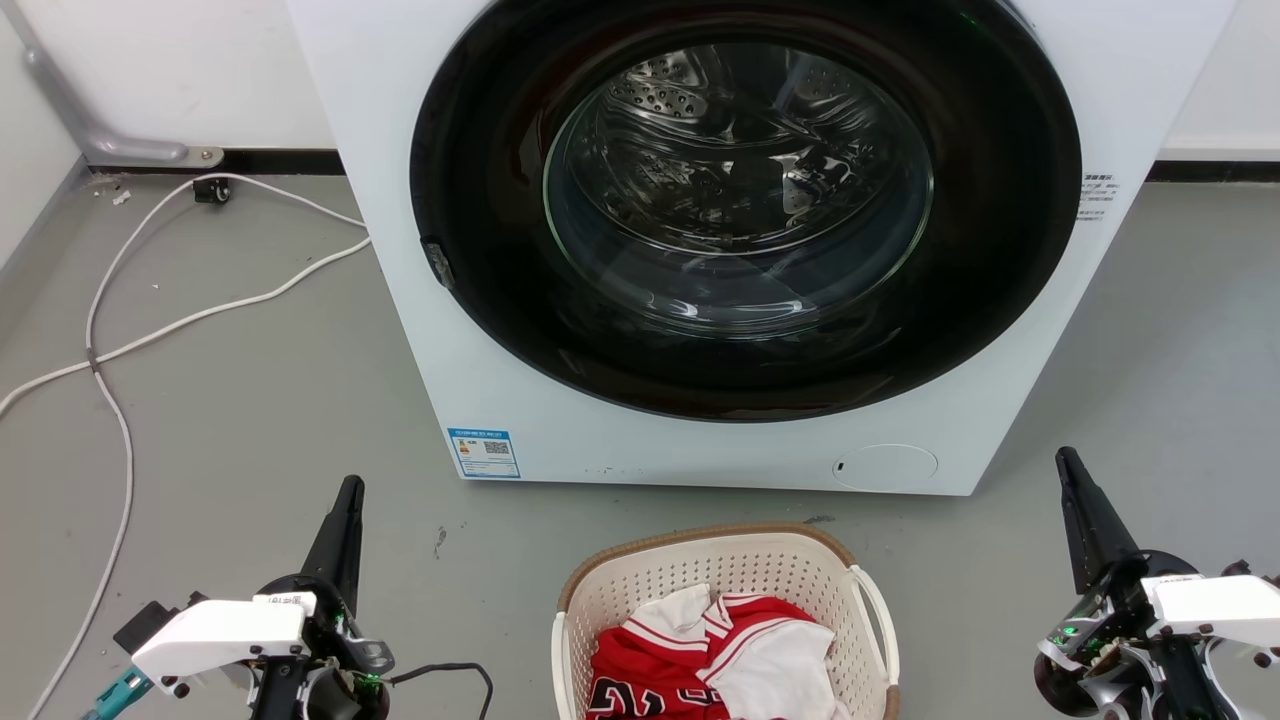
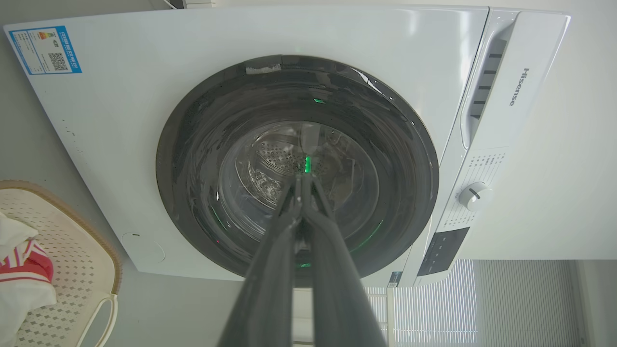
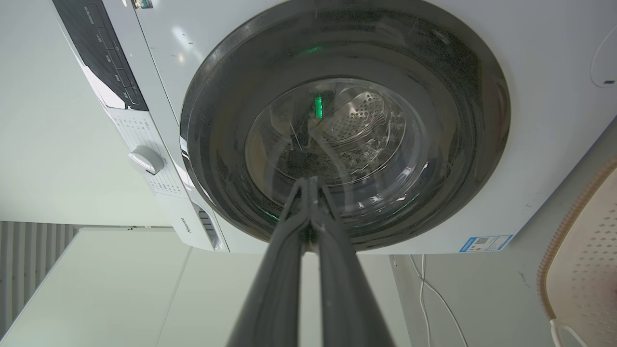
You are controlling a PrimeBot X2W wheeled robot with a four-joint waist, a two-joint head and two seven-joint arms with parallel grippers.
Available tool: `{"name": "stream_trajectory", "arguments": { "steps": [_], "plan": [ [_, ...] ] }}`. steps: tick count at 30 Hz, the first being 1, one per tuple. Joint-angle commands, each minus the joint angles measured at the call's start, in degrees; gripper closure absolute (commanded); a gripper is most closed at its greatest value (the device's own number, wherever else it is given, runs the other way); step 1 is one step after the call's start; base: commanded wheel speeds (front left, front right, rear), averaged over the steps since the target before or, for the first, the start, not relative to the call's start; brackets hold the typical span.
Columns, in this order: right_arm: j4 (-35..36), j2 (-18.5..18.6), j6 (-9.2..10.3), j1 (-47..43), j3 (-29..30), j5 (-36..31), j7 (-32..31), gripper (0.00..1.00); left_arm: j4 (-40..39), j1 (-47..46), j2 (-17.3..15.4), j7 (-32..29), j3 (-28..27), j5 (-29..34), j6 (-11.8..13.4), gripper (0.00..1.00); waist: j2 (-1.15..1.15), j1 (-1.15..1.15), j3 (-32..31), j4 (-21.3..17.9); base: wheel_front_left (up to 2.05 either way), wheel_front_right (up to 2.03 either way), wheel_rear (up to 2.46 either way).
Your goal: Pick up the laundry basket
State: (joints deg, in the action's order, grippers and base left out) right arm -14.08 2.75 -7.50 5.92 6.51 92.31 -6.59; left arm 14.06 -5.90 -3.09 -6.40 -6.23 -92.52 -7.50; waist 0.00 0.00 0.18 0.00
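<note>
The laundry basket [image 1: 720, 560], cream-white with a brown rim and white side handles, stands on the floor at the bottom centre of the head view, holding red and white clothes [image 1: 710, 655]. Its edge also shows as the laundry basket [image 2: 72, 250] in the left wrist view and the laundry basket [image 3: 583, 260] in the right wrist view. My left gripper [image 1: 350, 490] is shut with nothing in it, well left of the basket. My right gripper [image 1: 1065, 460] is shut too, well right of it. The tips of the left gripper [image 2: 302, 179] and the right gripper [image 3: 308, 182] meet, pointing at the washer.
A big white washing machine [image 1: 500, 350] with a round black door [image 1: 745, 200] stands just behind the basket. White cables [image 1: 120, 340] trail over the grey floor at the left. A wall runs behind.
</note>
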Motion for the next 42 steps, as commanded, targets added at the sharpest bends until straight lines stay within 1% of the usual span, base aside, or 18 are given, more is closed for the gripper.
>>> {"name": "stream_trajectory", "arguments": {
  "steps": [1, 24, 25, 28, 31, 34, 37, 42],
  "plan": [
    [-0.07, 0.24, 0.02, 0.59, -0.06, 0.22, -0.08, 1.0, 0.07, -0.58, 0.03, -0.11, -0.23, -0.06, -0.15, 1.0, 0.0, 0.0, 0.0, 0.0, 0.0, 0.0, 0.0],
    [-0.06, 0.24, 0.02, 0.59, -0.06, 0.21, -0.09, 1.0, 0.08, -0.59, 0.07, -0.16, -0.31, 0.04, -0.15, 1.0, 0.0, 0.0, 0.0, 0.0, 0.0, 0.0, 0.0],
    [0.0, 0.0, 0.0, -0.01, 0.01, -0.02, 0.04, 0.0, -0.02, 0.0, 0.06, -0.03, -0.07, 0.02, 0.0, 0.0, 0.0, 0.0, 0.0, 0.0, 0.0, 0.0, 0.0],
    [-1.53, -0.2, 0.01, -1.42, -0.01, -0.02, 0.01, 0.0, 1.6, 1.38, 0.33, -0.03, 0.12, 0.01, 0.01, 0.0, 0.0, 0.0, 0.0, 0.0, 0.0, 0.0, 0.0],
    [-1.2, -0.18, 0.01, -1.7, -0.05, -0.67, 0.93, 0.0, 0.91, 1.48, 0.32, 0.88, 0.57, 0.43, 0.01, 0.0, 0.0, 0.0, 0.02, -0.01, 0.0, 0.0, 0.0],
    [-0.91, -0.17, 0.01, -1.91, 0.36, -2.21, 1.82, 0.0, 0.33, 1.54, 0.31, 1.76, 0.7, 2.57, 0.01, 0.0, 0.0, 0.0, 0.05, -0.01, 0.0, 0.0, 0.0],
    [0.08, -0.15, 0.01, -2.0, 0.8, -5.44, 2.67, 0.0, -0.56, 1.5, 0.31, 2.61, 0.85, 6.08, 0.15, 0.0, 0.0, 0.0, 0.11, -0.01, 0.0, 0.0, 0.0],
    [2.77, -0.12, 0.01, -2.34, 0.61, -13.18, 4.03, 0.0, -2.66, 1.41, 0.29, 3.97, 1.28, 12.38, 1.15, 0.0, 0.0, 0.0, 0.25, -0.04, 0.0, 0.0, 0.0]
  ]
}}
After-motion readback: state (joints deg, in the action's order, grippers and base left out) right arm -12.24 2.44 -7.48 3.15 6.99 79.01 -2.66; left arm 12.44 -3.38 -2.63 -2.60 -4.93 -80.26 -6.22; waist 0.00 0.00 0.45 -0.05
